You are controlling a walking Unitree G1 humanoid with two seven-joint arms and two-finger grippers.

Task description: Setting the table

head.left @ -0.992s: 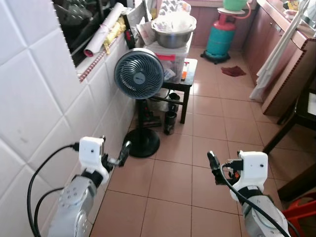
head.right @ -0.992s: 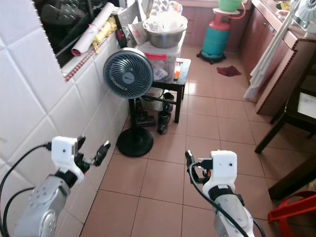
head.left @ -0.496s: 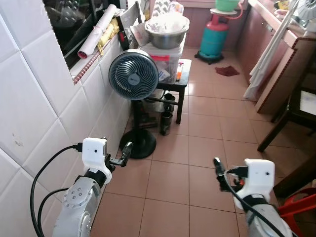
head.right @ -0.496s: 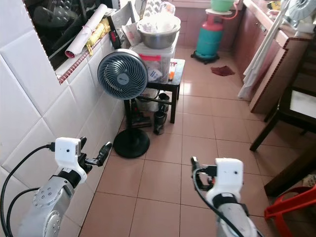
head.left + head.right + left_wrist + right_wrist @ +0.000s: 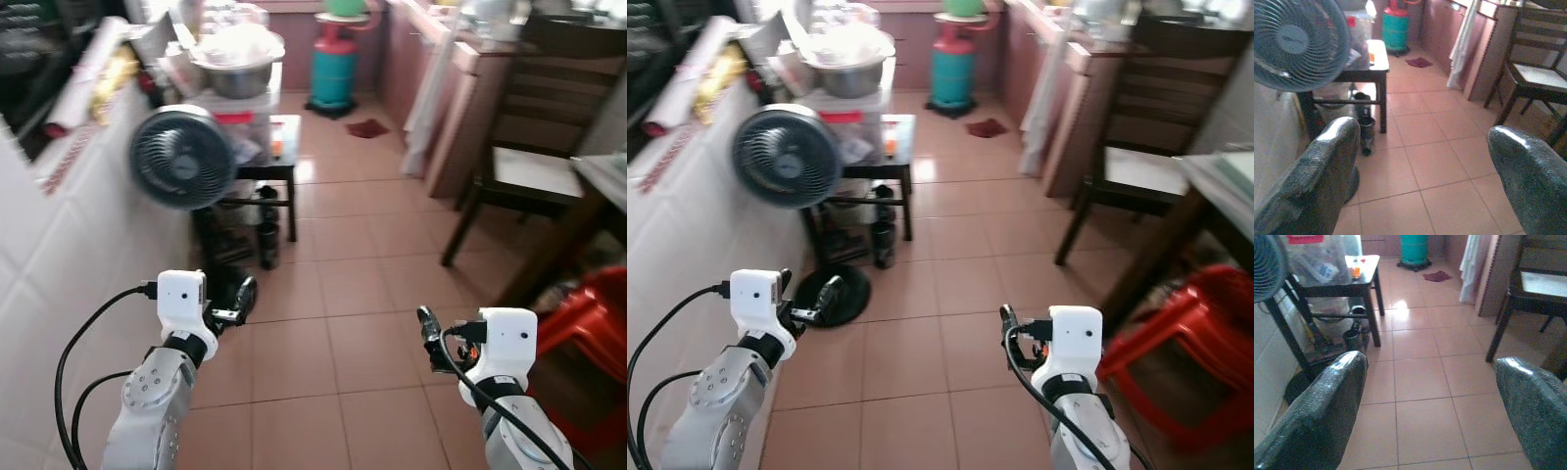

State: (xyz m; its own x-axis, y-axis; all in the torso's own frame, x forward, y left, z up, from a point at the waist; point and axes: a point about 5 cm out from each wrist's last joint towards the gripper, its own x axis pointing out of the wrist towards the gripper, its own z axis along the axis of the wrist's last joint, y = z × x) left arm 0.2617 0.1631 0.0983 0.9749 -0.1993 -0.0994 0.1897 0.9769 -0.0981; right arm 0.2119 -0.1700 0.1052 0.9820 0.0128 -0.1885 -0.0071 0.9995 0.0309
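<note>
- The surface (image 5: 1225,181) to be set is cut off at 3 o'clock: a glass-topped corner on a dark leg, too blurred to show what lies on it.
- A dark wooden chair (image 5: 529,147) stands at 2 o'clock beside it; a red plastic stool (image 5: 1176,338) sits below the corner.
- Left gripper (image 5: 245,297) at 8 o'clock and right gripper (image 5: 427,328) at 5 o'clock hang over open tiled floor (image 5: 343,294), both with fingers spread and holding nothing.
- A standing fan (image 5: 183,157) and a low black table (image 5: 265,162) crowd the tiled wall (image 5: 59,255) at 10 o'clock.
- A teal gas cylinder (image 5: 334,69) stands at 12 o'clock.
</note>
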